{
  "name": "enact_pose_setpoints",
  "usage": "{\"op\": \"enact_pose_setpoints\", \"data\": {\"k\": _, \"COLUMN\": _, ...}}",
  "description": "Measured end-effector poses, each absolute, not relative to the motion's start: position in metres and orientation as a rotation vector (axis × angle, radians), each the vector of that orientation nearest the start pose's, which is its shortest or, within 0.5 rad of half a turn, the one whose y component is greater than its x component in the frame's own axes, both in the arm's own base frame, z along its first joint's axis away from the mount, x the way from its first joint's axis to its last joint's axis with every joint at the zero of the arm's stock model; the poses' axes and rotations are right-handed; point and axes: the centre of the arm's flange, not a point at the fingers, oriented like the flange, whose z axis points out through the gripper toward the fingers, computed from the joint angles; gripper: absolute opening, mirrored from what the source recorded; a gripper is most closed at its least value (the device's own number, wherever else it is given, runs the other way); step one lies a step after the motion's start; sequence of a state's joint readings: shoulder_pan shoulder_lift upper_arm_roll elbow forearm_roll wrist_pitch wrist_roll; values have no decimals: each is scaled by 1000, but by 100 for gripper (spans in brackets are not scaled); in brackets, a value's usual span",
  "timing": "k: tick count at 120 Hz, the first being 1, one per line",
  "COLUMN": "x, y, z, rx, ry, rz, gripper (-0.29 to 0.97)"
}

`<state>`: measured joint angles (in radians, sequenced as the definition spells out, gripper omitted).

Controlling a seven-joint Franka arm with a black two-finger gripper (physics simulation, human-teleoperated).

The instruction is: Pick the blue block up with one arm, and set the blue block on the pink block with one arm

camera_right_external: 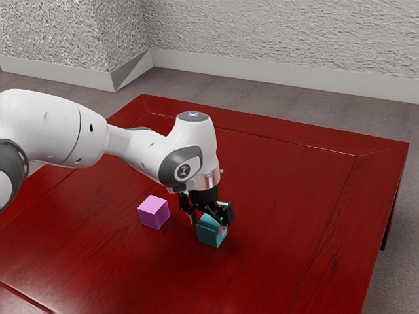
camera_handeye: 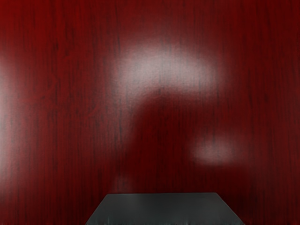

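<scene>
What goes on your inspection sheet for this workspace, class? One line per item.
Surface: glossy red wooden table.
Job's things: blue block sits directly under the gripper; pink block stands apart from it, toward the exterior view's left, with nothing on top.
Clutter: nothing seen.
Gripper: gripper is down at the blue block; the grip cannot be judged.
Cables: nothing seen.
Surroundings: grey floor, rough white wall.

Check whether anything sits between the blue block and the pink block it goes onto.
Nothing visible does. The blue block is at the end effector; only red tabletop lies between it and the pink block, toward the exterior view's left.
</scene>
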<state>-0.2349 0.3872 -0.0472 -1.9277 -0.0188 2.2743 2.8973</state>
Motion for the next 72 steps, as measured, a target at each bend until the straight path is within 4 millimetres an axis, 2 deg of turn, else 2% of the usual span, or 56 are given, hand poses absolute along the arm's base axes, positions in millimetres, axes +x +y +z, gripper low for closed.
{"op": "enact_pose_setpoints", "data": {"k": 30, "x": 601, "y": -167, "z": 294, "rx": 39, "ry": 3158, "rz": -24, "gripper": 68}}
{"op": "enact_pose_setpoints", "data": {"k": 72, "x": 604, "y": -168, "z": 290, "rx": 47, "ry": 3146, "rz": -21, "gripper": 68}}
